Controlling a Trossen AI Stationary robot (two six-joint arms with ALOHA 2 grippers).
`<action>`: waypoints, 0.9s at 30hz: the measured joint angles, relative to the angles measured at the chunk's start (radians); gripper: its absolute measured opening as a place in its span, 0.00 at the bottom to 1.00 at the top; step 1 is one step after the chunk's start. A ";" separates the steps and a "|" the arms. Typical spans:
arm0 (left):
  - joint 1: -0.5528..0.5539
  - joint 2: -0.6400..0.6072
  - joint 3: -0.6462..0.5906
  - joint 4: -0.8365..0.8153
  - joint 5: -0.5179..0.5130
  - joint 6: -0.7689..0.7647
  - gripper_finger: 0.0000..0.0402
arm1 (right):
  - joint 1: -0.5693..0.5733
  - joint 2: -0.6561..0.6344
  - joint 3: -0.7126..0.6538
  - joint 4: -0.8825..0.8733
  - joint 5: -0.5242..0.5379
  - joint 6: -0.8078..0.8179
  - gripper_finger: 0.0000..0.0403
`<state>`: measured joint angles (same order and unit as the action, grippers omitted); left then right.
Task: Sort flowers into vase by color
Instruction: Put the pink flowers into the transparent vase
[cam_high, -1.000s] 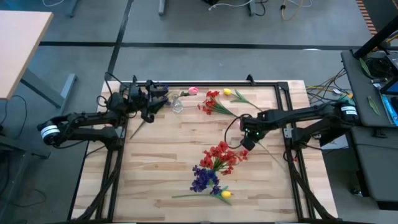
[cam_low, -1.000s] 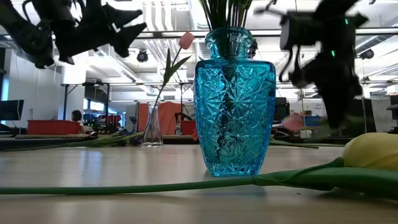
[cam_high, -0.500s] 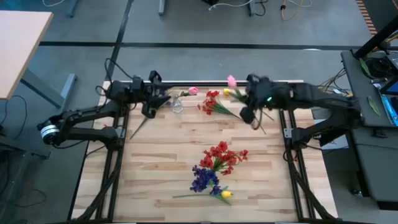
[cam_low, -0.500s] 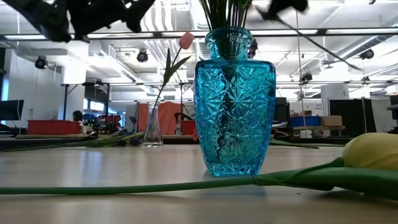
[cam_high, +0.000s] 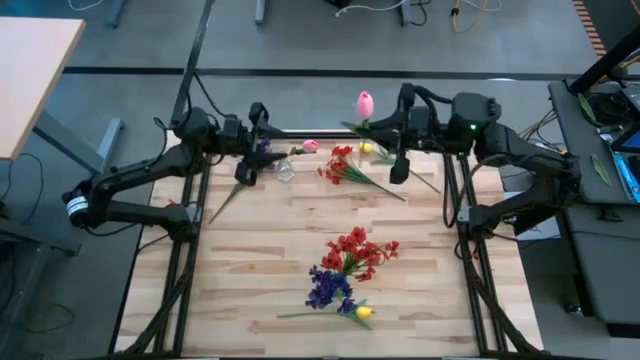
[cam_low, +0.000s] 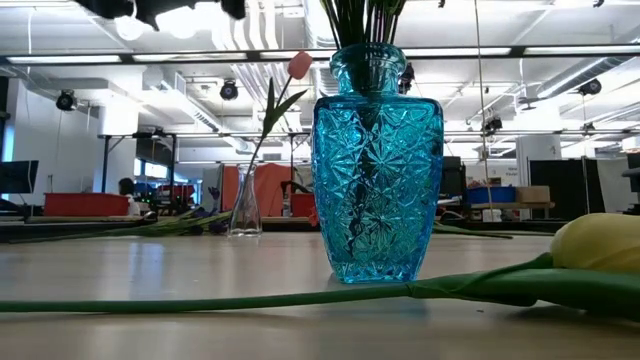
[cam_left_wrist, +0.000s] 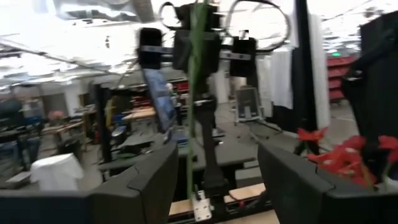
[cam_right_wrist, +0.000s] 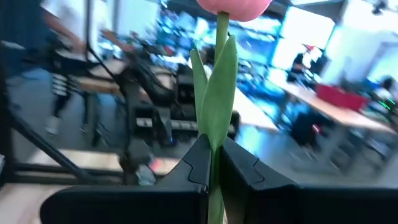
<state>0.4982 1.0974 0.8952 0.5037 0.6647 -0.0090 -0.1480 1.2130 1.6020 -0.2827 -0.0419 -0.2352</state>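
While our right gripper has its jaws clamped on the pink tulip stem, bloom raised above them for vase insertion, our left gripper jaws stand apart.

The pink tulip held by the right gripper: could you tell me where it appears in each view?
High view: pink tulip near the table's far edge, at the right gripper.
Low view: not in it.
Left wrist view: centre, stem upright, bloom out of frame.
Right wrist view: centre, stem pinched between the fingers.
Shared landmark: red flowers.
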 joint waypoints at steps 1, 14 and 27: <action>-0.018 0.010 0.012 -0.005 0.000 0.009 0.52 | -0.003 0.008 0.000 0.013 -0.023 -0.003 0.03; -0.099 0.201 0.216 -0.058 -0.106 0.016 0.61 | -0.006 0.156 0.047 0.106 -0.115 -0.002 0.03; -0.118 0.355 0.357 -0.082 -0.050 0.019 0.54 | -0.010 0.258 0.145 0.048 -0.119 -0.035 0.03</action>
<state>0.3805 1.4525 1.2525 0.4217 0.6144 0.0097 -0.1581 1.4708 1.7470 -0.2344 -0.1608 -0.2702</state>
